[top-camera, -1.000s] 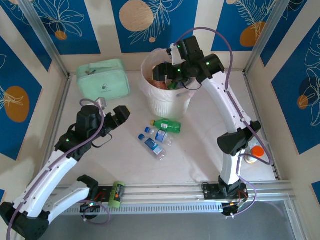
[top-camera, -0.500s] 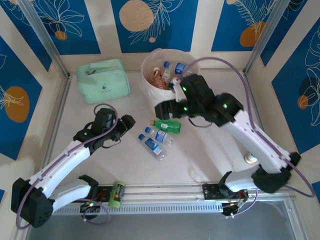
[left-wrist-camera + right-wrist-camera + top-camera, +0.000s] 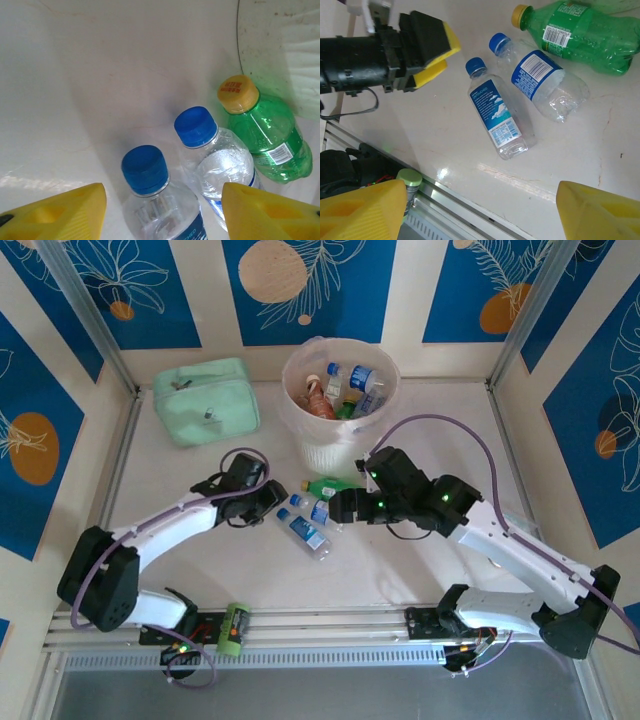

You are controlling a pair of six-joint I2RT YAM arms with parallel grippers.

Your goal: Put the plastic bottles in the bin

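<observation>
Three bottles lay loose on the table (image 3: 370,570) in front of the bin (image 3: 340,452); both tools were empty.
I saw my left gripper (image 3: 163,196) with its fingers spread, the two clear blue-capped bottles (image 3: 220,165) lying between them, ungripped; the green bottle (image 3: 265,135) lay just beside those, close to the bin's wall; my right gripper (image 3: 481,190) hung wide apart over the same cluster; more bottles (image 3: 345,390) sat inside the bin.

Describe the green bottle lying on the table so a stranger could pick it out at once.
Start at the round white bin at the back of the table. Just in front of the bin's base lie three bottles, and the green bottle is the one nearest the bin. It alone has a green body and a yellow cap; the clear bottles beside it have blue caps.
</observation>
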